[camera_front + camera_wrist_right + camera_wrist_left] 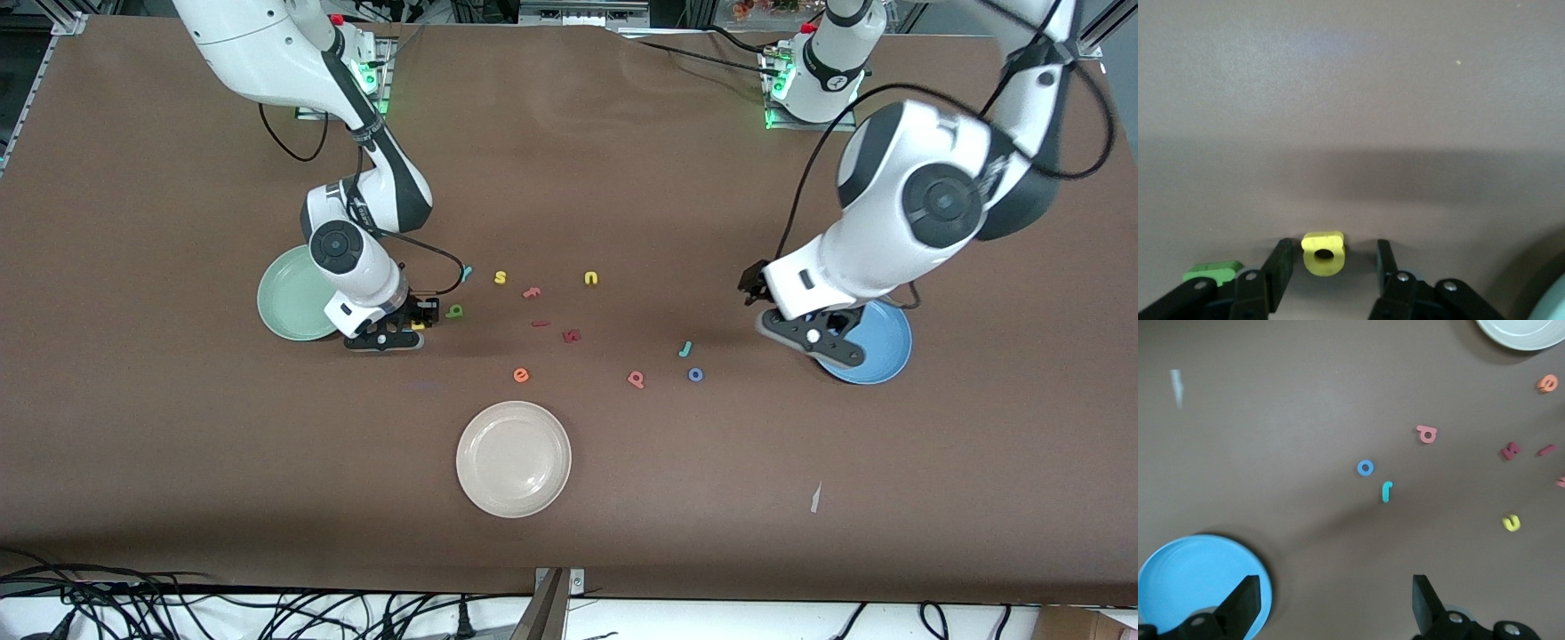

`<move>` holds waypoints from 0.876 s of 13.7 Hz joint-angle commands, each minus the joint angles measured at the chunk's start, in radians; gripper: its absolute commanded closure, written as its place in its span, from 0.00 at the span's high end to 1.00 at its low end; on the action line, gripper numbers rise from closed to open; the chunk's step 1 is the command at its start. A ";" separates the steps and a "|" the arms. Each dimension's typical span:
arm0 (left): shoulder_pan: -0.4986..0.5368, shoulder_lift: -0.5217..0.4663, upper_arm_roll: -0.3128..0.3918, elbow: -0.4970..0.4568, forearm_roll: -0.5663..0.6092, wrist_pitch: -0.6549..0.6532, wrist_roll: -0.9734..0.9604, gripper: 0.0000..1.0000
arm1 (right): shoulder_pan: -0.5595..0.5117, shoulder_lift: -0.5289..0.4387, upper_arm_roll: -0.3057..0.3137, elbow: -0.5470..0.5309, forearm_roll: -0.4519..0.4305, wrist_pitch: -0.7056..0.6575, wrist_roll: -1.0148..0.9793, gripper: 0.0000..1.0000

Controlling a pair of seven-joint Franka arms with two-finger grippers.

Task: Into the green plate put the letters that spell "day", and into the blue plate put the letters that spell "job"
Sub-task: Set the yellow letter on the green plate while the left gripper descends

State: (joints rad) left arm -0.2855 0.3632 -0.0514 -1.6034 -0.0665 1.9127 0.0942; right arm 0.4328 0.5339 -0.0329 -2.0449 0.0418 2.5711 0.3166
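All three plates empty (nothing sorted). Right gripper [1328,277] down on table, fingers straddling yellow d [1323,253] at green plate's [284,302] 3 o'clock, gaps showing. Left gripper [1335,607] hung wide open, empty, over blue plate's [880,356] rim; j [685,348], o [695,374], b [636,379] loose on table at 9 o'clock.

No printed words, brands or numbers can be read anywhere. The only characters are the foam letters lying on the table. A yellow d [1323,257] lies between the right gripper's [1334,252] parted fingers, with a green a [455,311] just beside them and a teal y [467,273] near. Out in front of the left gripper [1335,583] lie a teal j [1386,491], a blue o [1365,468] and a pink b [1427,434]. Between the two grippers lie a yellow s [500,277], a yellow u [591,278], a pink f [532,292] and an orange e [521,375]. Two dark red pieces [572,335] there cannot be read.
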 commanded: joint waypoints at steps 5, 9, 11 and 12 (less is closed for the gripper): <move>-0.026 0.055 0.010 -0.078 -0.012 0.115 0.007 1.00 | 0.007 -0.069 -0.037 0.002 -0.002 -0.037 -0.095 0.12; -0.027 0.098 0.012 -0.081 -0.029 0.121 0.009 1.00 | 0.006 -0.161 -0.148 0.003 0.003 -0.246 -0.266 0.12; -0.052 0.128 0.012 -0.082 -0.029 0.175 -0.004 1.00 | 0.004 -0.172 -0.220 -0.009 0.003 -0.302 -0.374 0.12; -0.061 0.150 0.012 -0.082 -0.029 0.208 -0.004 0.99 | 0.003 -0.173 -0.252 -0.033 0.004 -0.304 -0.416 0.12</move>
State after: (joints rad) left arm -0.3143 0.4818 -0.0510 -1.6853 -0.0665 2.0676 0.0934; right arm 0.4334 0.3783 -0.2373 -2.0314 0.0408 2.2817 -0.0151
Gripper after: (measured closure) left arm 0.000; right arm 0.731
